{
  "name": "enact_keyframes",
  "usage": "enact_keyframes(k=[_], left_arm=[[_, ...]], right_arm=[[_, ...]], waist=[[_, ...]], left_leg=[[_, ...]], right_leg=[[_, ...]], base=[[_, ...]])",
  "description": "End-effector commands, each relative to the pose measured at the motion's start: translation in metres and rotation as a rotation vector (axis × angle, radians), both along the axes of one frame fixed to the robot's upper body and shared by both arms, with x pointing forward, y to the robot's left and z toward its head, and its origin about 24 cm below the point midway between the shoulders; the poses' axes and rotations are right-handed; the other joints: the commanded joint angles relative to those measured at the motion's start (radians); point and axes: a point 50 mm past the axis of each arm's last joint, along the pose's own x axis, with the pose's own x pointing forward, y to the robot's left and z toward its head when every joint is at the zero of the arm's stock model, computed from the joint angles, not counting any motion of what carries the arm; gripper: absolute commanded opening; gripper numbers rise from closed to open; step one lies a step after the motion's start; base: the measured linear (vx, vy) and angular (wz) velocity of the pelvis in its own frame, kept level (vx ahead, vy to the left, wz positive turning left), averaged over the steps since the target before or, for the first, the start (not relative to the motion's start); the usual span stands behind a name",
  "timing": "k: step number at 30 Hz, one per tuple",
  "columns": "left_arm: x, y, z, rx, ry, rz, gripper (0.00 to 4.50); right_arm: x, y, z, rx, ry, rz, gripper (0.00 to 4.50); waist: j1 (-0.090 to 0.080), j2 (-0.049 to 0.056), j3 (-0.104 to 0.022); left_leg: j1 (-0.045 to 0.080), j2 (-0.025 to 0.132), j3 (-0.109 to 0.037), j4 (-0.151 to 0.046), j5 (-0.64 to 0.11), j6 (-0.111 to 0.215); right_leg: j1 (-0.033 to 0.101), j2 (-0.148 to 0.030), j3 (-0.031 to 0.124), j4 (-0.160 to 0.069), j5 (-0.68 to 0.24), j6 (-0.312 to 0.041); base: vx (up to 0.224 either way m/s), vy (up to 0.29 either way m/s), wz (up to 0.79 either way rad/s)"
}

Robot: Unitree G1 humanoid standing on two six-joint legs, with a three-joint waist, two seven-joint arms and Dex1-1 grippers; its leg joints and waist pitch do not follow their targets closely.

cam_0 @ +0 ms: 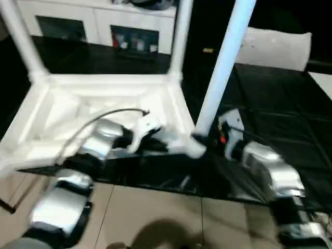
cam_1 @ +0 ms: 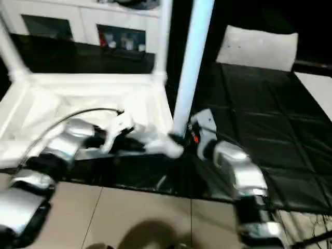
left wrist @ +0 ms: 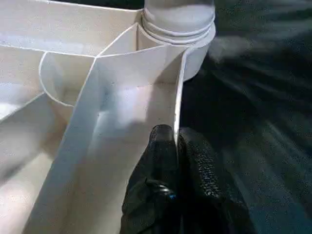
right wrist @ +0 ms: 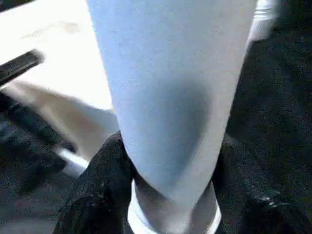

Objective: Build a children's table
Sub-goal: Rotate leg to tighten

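Note:
The children's table lies upside down on a black mat, its ribbed white top [cam_0: 62, 111] facing up. Two white legs [cam_0: 21, 36] [cam_0: 181, 36] stand in its far corner sockets. A third leg [cam_0: 223, 67] stands upright in the near right corner socket [left wrist: 178, 29]. My right gripper [right wrist: 168, 165] is shut around this leg just above its base, one black finger [right wrist: 105, 165] on each side. My left gripper [left wrist: 176, 139] is shut on the thin rim wall [left wrist: 179, 87] of the top, a short way from that same corner.
A white cabinet with glass doors [cam_0: 104, 26] stands behind the table. A white cushion-like object [cam_0: 275, 46] lies at the back right of the black mat [cam_0: 270, 104]. Pale tiled floor [cam_0: 155, 212] runs along the near side. A grey cable [cam_0: 93, 122] arcs over my left forearm.

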Motion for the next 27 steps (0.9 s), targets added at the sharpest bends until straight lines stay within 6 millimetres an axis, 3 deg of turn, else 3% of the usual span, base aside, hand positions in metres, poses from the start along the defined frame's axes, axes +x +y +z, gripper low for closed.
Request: enact_keyframes(k=[1, 3, 6, 7, 10, 17, 18, 21, 22, 27], left_arm=[[0.009, -0.041, 0.017, -0.113, -0.079, 0.083, 0.00], [0.014, -0.048, 0.021, -0.117, -0.107, 0.173, 0.00], [0.014, -0.051, 0.022, -0.114, -0.115, 0.183, 0.00], [0.014, -0.052, 0.023, -0.115, -0.116, 0.183, 0.00], [0.009, -0.046, 0.020, -0.096, -0.111, 0.118, 0.00], [0.004, -0.028, 0.015, -0.052, -0.106, 0.047, 0.00], [0.003, -0.025, 0.014, -0.047, -0.095, 0.038, 0.00], [-0.002, -0.011, 0.011, -0.011, -0.073, -0.041, 0.00], [-0.003, -0.009, 0.010, -0.006, -0.070, -0.049, 0.00], [-0.009, 0.002, 0.011, 0.015, -0.052, -0.173, 0.00]], right_arm=[[-0.012, 0.068, -0.006, 0.071, 0.065, 0.194, 1.95], [-0.007, 0.083, -0.001, 0.094, 0.060, 0.111, 1.95], [-0.006, 0.090, 0.006, 0.119, 0.017, 0.116, 1.95], [-0.007, 0.091, 0.008, 0.120, 0.006, 0.117, 2.30], [-0.007, 0.082, 0.006, 0.113, -0.002, 0.114, 2.65], [-0.008, 0.057, 0.011, 0.105, -0.066, 0.145, 3.35], [-0.008, 0.053, 0.011, 0.094, -0.071, 0.159, 3.50], [-0.011, 0.028, 0.011, 0.038, -0.093, 0.224, 3.66], [-0.012, 0.025, 0.011, 0.033, -0.096, 0.234, 3.91], [-0.018, 0.004, 0.014, -0.018, -0.112, 0.328, 4.01]], waist=[[-0.004, 0.000, -0.050], [-0.005, 0.002, -0.053], [-0.002, 0.003, -0.054], [-0.002, 0.003, -0.056], [0.003, 0.003, -0.063], [0.008, 0.004, -0.071], [0.005, 0.000, -0.072], [0.007, 0.001, -0.070], [0.005, 0.001, -0.068], [0.007, 0.003, -0.067]], left_leg=[[0.007, 0.027, -0.018, -0.074, -0.325, 0.001], [0.011, 0.027, -0.017, -0.073, -0.323, 0.002], [0.009, 0.027, -0.014, -0.074, -0.304, 0.015], [0.008, 0.028, -0.014, -0.074, -0.298, 0.016], [0.003, 0.029, -0.008, -0.071, -0.225, 0.033], [-0.002, 0.029, -0.004, -0.065, -0.129, 0.068], [-0.002, 0.030, -0.003, -0.063, -0.120, 0.078], [-0.003, 0.029, -0.002, -0.063, -0.135, 0.087], [-0.004, 0.029, -0.002, -0.063, -0.145, 0.088], [-0.001, 0.031, -0.003, -0.064, -0.191, 0.066]], right_leg=[[0.030, -0.065, 0.042, -0.097, -0.537, -0.099], [0.027, -0.066, 0.045, -0.098, -0.520, -0.104], [0.031, -0.065, 0.048, -0.094, -0.467, -0.112], [0.032, -0.065, 0.049, -0.092, -0.448, -0.116], [0.040, -0.064, 0.055, -0.074, -0.309, -0.155], [0.051, -0.061, 0.056, -0.052, -0.134, -0.205], [0.053, -0.060, 0.056, -0.048, -0.109, -0.218], [0.057, -0.061, 0.056, -0.051, -0.129, -0.221], [0.056, -0.061, 0.056, -0.053, -0.143, -0.219], [0.052, -0.063, 0.055, -0.064, -0.239, -0.196]], base=[[0.000, 0.000, 0.00], [0.000, 0.000, 0.00], [0.000, 0.000, 0.00], [0.000, 0.000, 0.00], [0.000, 0.000, 0.00], [0.000, 0.000, 0.00], [0.000, 0.000, 0.00], [0.000, 0.000, 0.00], [0.000, 0.000, 0.00], [0.000, 0.000, 0.00]])
